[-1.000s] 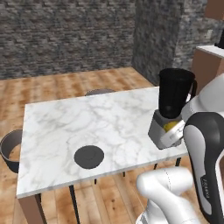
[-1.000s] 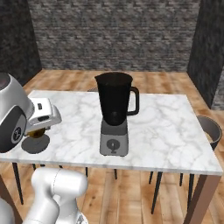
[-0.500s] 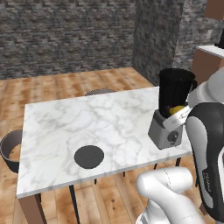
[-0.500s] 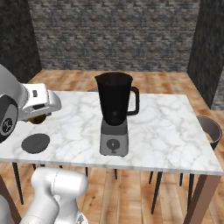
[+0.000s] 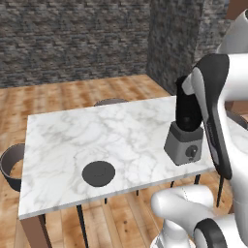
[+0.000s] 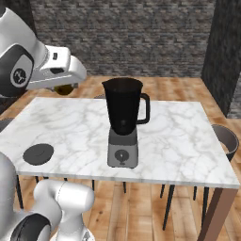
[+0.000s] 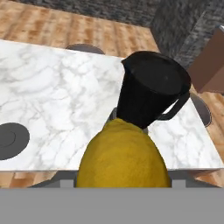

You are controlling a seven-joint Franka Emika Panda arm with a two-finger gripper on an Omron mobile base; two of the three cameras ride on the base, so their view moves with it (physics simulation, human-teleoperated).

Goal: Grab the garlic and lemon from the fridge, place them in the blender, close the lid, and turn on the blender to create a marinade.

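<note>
From the left base view I have the marble table [image 5: 97, 135] across the middle of the frame, the lid [image 5: 99, 173] lying flat near its lower-left edge, and the blender [image 5: 186, 131] at the right, partly behind my own arm.

In the right base view the blender [image 6: 124, 122] stands mid-frame with its jar open on top. The lid [image 6: 38, 154] sits at the left edge of the table, well apart from it. My gripper [image 6: 65, 88] is in the upper left, above the table's far-left corner, with a dark-yellow sliver of the lemon [image 6: 62, 89] under it.

In the hand view the lemon [image 7: 122, 155] bulges at bottom centre, right in front of the camera, so I judge the pincer clamped on it. Beyond it is the blender's open mouth [image 7: 155, 78], in the upper right.

By my reckoning the lemon is fetched but not yet dropped in. I cannot tell whether the garlic is inside the dark jar. Lid and knob remain.
</note>
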